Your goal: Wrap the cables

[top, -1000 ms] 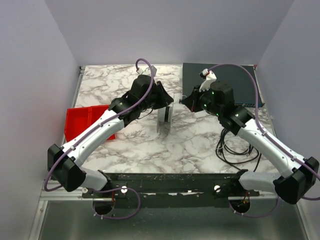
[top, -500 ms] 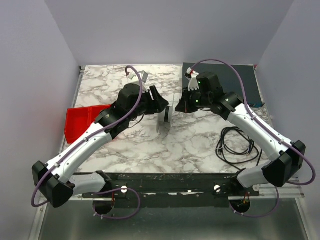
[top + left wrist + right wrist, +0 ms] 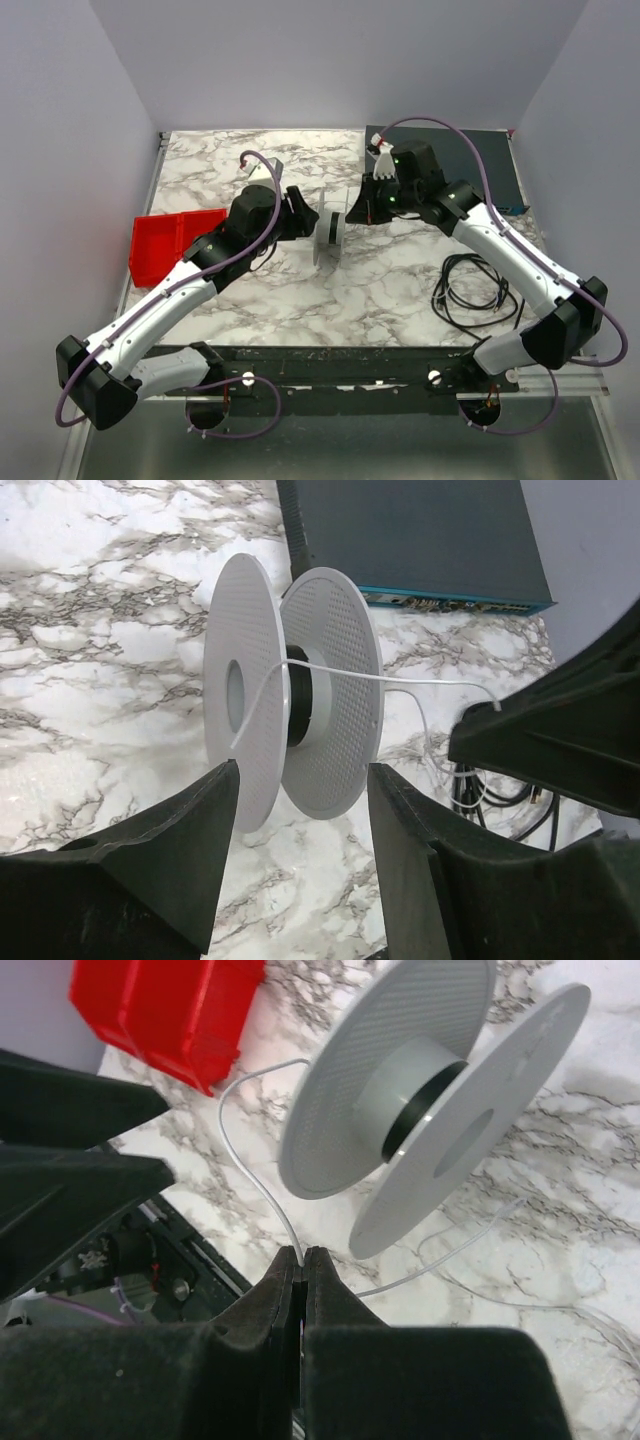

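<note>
A white spool with a dark hub stands on edge mid-table. In the left wrist view the spool has a thin white cable running off its hub to the right. My left gripper is open and empty just left of the spool, which sits ahead of its fingers. My right gripper is just right of the spool and shut on the white cable. Its tips pinch the cable just right of the spool. A coil of black cable lies at right.
A red bin sits at the left edge and shows in the right wrist view. A dark flat box lies at the back right. Loose white cable trails on the marble near the black coil.
My left gripper has drawn back from the spool toward the near left. My right gripper has moved left to the spool's right side, still holding the white cable.
</note>
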